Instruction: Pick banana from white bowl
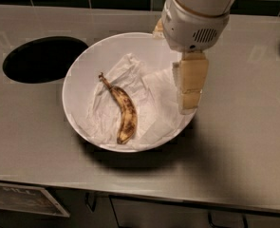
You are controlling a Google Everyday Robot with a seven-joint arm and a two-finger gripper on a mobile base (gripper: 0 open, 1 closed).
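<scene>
**Overripe banana, needs a soft grab**

Banana (124,113) lying flat on crumpled paper (154,99) inside the white bowl (73,75), off to the gripper's (191,87) left in the view, well apart from it. Looks light and mushy, easy to split. Probably best pinched gently across the thick middle, not the skinny stem. Gripper hanging over the bowl's right rim, not on the banana. Released or clenched? Wide open. Dark hole (42,58) farther left.
</scene>
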